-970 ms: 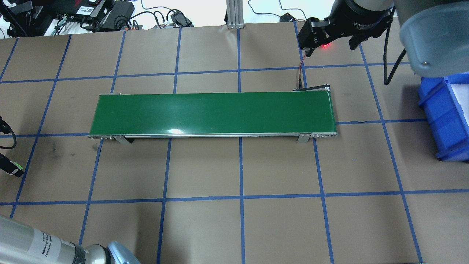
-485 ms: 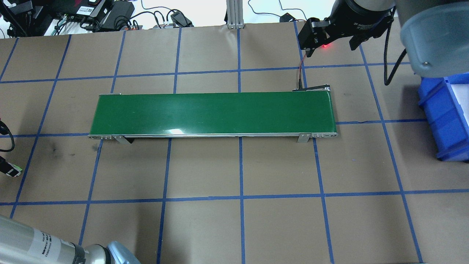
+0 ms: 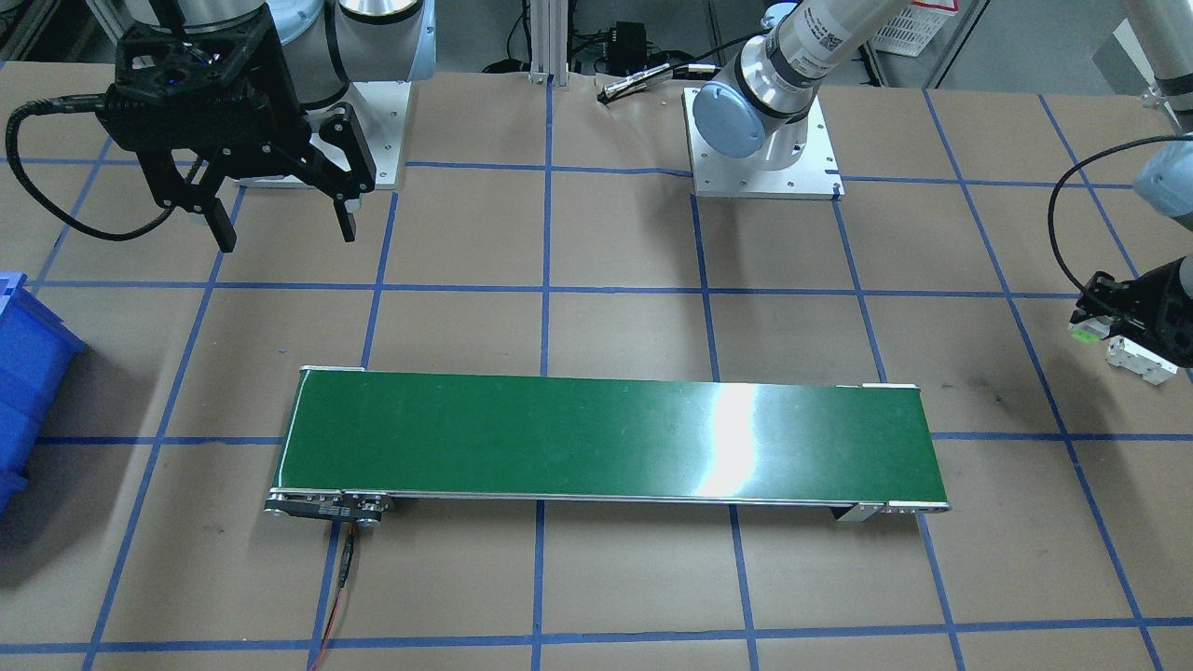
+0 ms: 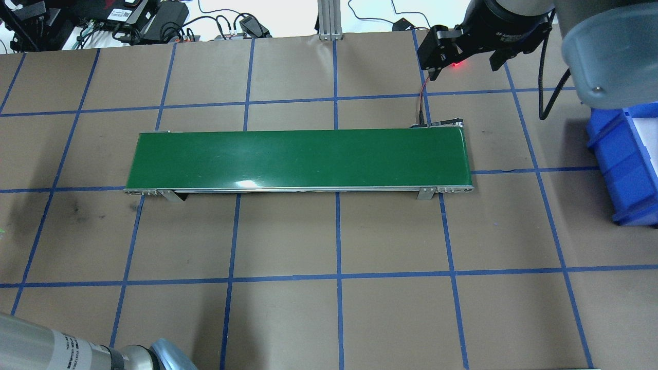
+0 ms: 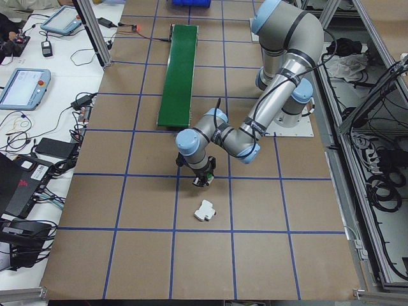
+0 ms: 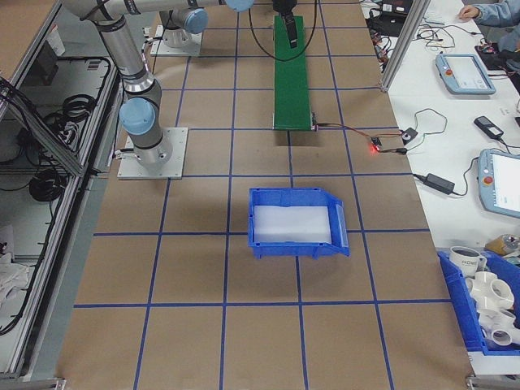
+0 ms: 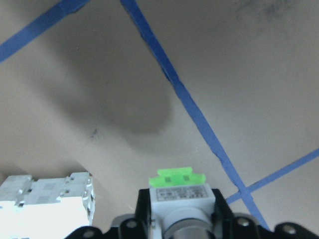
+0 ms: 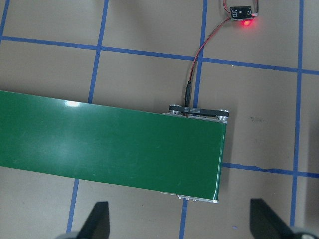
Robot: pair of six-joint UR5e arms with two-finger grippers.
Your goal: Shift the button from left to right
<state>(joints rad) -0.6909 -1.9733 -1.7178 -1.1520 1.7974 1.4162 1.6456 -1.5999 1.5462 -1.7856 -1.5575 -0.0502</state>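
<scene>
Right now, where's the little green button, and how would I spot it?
Look past the left end of the long green belt to the left gripper. The button sits in its grip, showing a bright lime-green base, unlike the plain white block beside it.

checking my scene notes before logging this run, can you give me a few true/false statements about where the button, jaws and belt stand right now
1. The left gripper holds the button. True.
2. The button lies on the green conveyor belt. False: the belt top is bare; the button is off its left end.
3. The right gripper has its jaws open and empty. True.
4. The white block sits inside the blue bin. False: it lies on the table paper near the left gripper.
5. A red light glows on the small board wired to the belt. True.
</scene>
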